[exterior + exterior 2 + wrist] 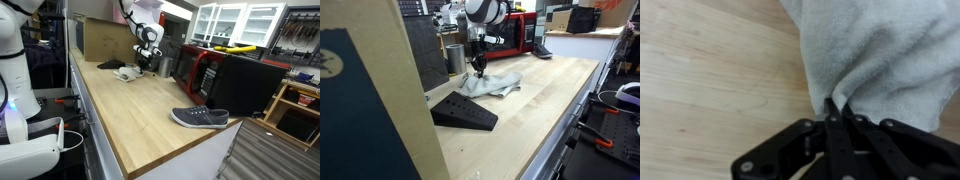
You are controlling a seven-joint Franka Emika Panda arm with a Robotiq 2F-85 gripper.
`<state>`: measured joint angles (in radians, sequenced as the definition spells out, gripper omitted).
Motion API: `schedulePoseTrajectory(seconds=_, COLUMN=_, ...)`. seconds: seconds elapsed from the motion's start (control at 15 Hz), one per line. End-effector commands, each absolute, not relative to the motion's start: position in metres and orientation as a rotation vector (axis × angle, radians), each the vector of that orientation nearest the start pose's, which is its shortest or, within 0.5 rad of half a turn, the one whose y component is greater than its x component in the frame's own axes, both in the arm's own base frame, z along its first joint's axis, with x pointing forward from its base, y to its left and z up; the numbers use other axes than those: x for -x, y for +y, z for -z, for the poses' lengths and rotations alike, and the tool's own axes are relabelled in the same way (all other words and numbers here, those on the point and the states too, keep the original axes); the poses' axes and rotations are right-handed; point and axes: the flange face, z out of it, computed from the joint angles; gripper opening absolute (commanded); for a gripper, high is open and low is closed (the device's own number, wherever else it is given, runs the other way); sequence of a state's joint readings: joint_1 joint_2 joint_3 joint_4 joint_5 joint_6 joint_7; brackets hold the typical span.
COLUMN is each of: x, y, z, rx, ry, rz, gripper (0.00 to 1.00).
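**Grey cloth pinched at its edge by the closed gripper**

Grey cloth (880,50) lies crumpled on the wooden workbench (710,80), directly under the gripper (837,108). In the wrist view the two fingers are drawn in narrow, almost together, with a small fold of the fabric's edge caught between the tips. The fabric puckers toward that pinch, and the rest spreads away from the fingers over the wood.

In an exterior view the gripper (477,70) points straight down, its tips at the cloth (495,85), most of which spreads on the bench to one side of the fingers. A black wedge (463,110) sits near the gripper on the camera's side, just beside the cloth. A metal cup (454,57) stands close behind the gripper, and a red appliance (515,35) stands farther back.

In an exterior view the gripper (141,66) is low over the cloth (127,73) at the far end of the bench. A cardboard box (105,40) stands behind it, and a grey shoe (200,117) lies well apart from it, near the bench's front edge.
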<state>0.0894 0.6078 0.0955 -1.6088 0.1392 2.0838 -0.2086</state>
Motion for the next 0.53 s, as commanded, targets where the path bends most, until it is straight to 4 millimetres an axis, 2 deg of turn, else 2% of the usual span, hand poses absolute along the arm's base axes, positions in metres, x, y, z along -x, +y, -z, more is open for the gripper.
schedulePoseTrajectory(seconds=0.0, x=-0.695, y=0.081, z=-0.262, rx=2.971, ry=-0.298, rz=-0.182, gripper=0.01)
schedulePoseTrajectory(seconds=0.13, x=-0.703, y=0.06, z=-0.262, rx=2.974, ry=-0.232, rz=-0.192, gripper=0.01)
schedulePoseTrajectory(seconds=0.2, x=-0.706, y=0.052, z=-0.261, rx=2.969, ry=-0.213, rz=-0.206, gripper=0.28)
schedulePoseTrajectory(seconds=0.4, x=-0.707, y=0.036, z=-0.276, rx=2.945, ry=-0.205, rz=-0.223, gripper=0.46)
schedulePoseTrajectory(seconds=0.47, x=-0.705, y=0.031, z=-0.281, rx=2.935, ry=-0.225, rz=-0.246, gripper=0.55)
